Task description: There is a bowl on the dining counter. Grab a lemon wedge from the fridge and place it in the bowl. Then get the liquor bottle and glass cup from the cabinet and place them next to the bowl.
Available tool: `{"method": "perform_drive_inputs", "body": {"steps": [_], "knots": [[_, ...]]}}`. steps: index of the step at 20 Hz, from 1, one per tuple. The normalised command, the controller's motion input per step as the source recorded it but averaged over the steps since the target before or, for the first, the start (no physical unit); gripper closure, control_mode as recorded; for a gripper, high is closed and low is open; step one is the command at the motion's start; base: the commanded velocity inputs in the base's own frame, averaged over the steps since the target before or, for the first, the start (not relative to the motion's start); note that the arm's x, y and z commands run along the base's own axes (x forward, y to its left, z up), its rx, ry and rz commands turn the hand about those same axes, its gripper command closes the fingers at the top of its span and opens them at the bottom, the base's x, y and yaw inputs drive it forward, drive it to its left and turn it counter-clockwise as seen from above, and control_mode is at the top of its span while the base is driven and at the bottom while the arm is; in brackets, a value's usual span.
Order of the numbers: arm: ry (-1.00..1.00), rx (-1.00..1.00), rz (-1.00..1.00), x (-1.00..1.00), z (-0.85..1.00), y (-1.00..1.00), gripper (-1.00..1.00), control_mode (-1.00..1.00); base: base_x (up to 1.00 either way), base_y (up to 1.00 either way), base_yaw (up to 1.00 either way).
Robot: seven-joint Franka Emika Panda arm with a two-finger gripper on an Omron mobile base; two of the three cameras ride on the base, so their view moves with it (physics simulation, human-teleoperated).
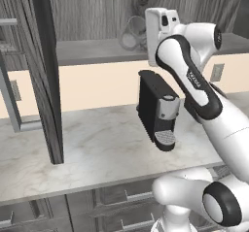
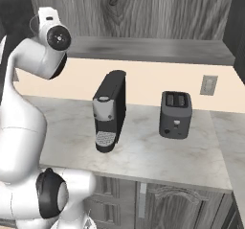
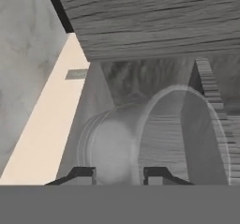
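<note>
Claw (image 3: 119, 174) stood narrowly parted astride the rim of the short clear glass cup (image 1: 132, 33), apparently gripping it. The cup lay tipped on the grey shelf (image 1: 92, 51) of the dark wood-grain cabinet (image 1: 46, 71). Withdrawal should run straight outward, level, clear of the shelf edge.

Clear straight-sided glass cup (image 1: 132, 33) lies tipped on grey shelf of dark wood-grain wall cabinet (image 1: 92, 51), just left of white arm's hand. Cabinet's open door (image 1: 46, 75) hangs at left, w/ marbled counter (image 1: 97, 148) below. On counter: black pod coffee machine (image 2: 110, 110) under shelf, dark two-slot toaster (image 2: 175, 114) to its right, well apart. Wall outlet (image 2: 208, 85) behind toaster.
</note>
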Motion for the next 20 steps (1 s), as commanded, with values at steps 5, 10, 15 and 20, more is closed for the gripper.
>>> {"method": "perform_drive_inputs", "body": {"steps": [5,10,15,20], "knots": [[-0.06,0.06,-0.01,-1.00,0.23,-0.47,1.00,-1.00,0.00,0.00,0.00],[-0.07,0.03,-0.01,-1.00,0.04,-0.36,1.00,-1.00,0.00,0.00,0.00],[-0.03,0.00,-0.02,-0.97,-0.03,-0.18,1.00,-1.00,0.00,0.00,0.00],[0.00,0.00,-0.02,-0.36,-0.05,0.00,1.00,-1.00,0.00,0.00,0.00]]}}
